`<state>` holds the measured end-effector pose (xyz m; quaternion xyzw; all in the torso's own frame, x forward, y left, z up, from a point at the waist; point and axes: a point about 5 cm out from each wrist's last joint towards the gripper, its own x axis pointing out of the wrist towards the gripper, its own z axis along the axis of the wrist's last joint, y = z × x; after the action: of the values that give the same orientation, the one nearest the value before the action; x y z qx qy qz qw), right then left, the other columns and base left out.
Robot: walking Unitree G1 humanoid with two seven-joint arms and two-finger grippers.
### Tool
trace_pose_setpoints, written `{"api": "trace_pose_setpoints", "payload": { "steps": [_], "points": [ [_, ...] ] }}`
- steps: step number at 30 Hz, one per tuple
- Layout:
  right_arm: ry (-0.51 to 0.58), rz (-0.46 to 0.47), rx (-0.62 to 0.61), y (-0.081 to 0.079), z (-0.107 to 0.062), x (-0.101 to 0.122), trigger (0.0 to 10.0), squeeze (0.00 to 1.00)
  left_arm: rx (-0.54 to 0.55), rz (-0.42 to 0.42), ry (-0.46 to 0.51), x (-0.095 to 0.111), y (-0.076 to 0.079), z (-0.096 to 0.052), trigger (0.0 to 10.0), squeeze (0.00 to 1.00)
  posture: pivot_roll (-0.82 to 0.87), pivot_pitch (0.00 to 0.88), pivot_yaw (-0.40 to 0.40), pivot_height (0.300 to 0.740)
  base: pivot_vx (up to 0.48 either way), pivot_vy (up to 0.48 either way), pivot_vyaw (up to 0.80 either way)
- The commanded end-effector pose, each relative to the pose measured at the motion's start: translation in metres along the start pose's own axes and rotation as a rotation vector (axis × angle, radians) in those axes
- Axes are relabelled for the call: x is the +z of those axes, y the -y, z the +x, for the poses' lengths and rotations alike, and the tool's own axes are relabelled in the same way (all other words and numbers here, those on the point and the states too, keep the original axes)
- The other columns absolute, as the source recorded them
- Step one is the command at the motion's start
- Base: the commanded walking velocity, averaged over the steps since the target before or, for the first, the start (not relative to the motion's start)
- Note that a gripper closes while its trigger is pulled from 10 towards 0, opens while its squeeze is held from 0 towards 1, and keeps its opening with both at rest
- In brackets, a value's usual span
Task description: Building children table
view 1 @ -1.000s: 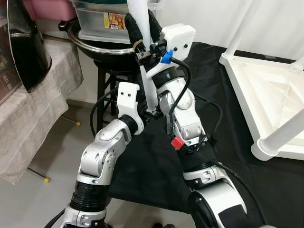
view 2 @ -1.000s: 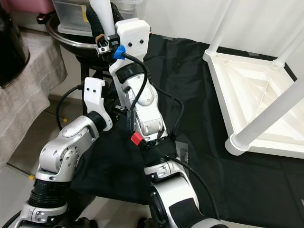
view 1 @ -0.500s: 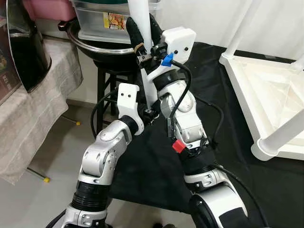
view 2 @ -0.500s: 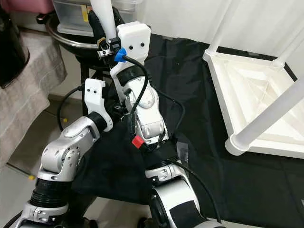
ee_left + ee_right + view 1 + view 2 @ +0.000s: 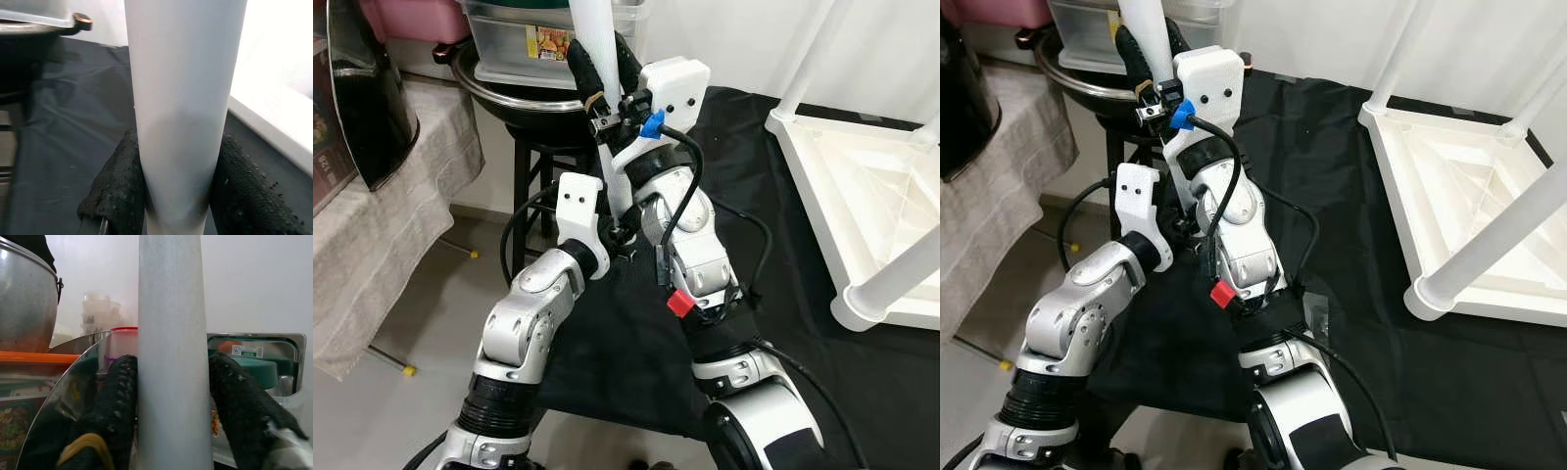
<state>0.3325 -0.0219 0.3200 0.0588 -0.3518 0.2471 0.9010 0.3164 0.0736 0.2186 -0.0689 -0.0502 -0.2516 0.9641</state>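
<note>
White tapered table leg (image 5: 181,122), upright

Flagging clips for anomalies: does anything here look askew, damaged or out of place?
Nothing damaged. The white table lies upside down on the black cloth, as expected mid-assembly, while both end effectors grip one loose white leg.

Two pincers, left pincer (image 5: 178,215) and right pincer (image 5: 605,61), grip one white table leg (image 5: 592,29); one upturned tabletop (image 5: 867,186).
</note>
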Motion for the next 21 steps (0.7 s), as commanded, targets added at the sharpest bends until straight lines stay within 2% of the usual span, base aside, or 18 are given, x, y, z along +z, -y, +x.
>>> {"api": "trace_pose_setpoints", "payload": {
  "steps": [1,2,3,6,7,9,10,14,21],
  "points": [
    [-0.008,0.005,-0.013,0.003,-0.002,-0.001,10.0,1.0,-0.002,0.023,-0.016,-0.005,0.001,-0.001,7.7,0.0,0.11,0.131,-0.096,0.74,0.0,0.0,0.0],
    [-0.008,0.005,-0.013,0.003,-0.002,-0.001,10.0,1.0,-0.002,0.023,-0.016,-0.005,0.001,-0.001,7.7,0.0,0.11,0.131,-0.096,0.74,0.0,0.0,0.0],
    [-0.009,0.002,-0.006,0.003,-0.002,-0.001,10.0,1.0,-0.003,0.042,-0.019,-0.005,0.001,-0.002,10.0,0.0,0.11,0.131,-0.096,0.74,0.0,0.0,0.0],
    [-0.014,0.006,-0.008,0.003,-0.003,-0.001,10.0,1.0,0.005,0.084,-0.019,-0.005,-0.002,-0.003,10.0,0.0,0.12,0.131,-0.094,0.74,0.0,0.0,0.0],
    [-0.015,0.007,-0.014,0.003,-0.002,-0.001,10.0,0.11,0.007,0.112,-0.02,-0.005,-0.003,-0.003,10.0,0.0,0.12,0.131,-0.093,0.74,0.0,0.0,0.0],
    [-0.015,0.007,-0.018,0.003,-0.002,-0.001,10.0,0.11,0.007,0.131,-0.022,-0.005,-0.004,-0.004,10.0,0.0,0.12,0.131,-0.093,0.74,0.0,0.0,0.0],
    [-0.011,0.004,-0.023,0.004,-0.002,0.0,10.0,0.0,0.004,0.16,-0.026,-0.006,-0.006,-0.005,10.0,0.0,0.12,0.129,-0.093,0.74,0.0,0.0,0.0],
    [-0.002,0.007,-0.025,0.006,0.0,0.003,10.0,0.0,0.007,0.183,-0.035,-0.007,-0.012,-0.007,10.0,0.0,0.12,0.128,-0.089,0.74,0.0,0.0,0.0],
    [-0.001,0.088,-0.031,0.005,0.003,0.008,10.0,0.0,0.014,0.226,-0.055,-0.006,-0.023,-0.007,10.0,0.0,0.12,0.124,-0.088,0.74,0.0,0.0,0.0]
  ]
}}
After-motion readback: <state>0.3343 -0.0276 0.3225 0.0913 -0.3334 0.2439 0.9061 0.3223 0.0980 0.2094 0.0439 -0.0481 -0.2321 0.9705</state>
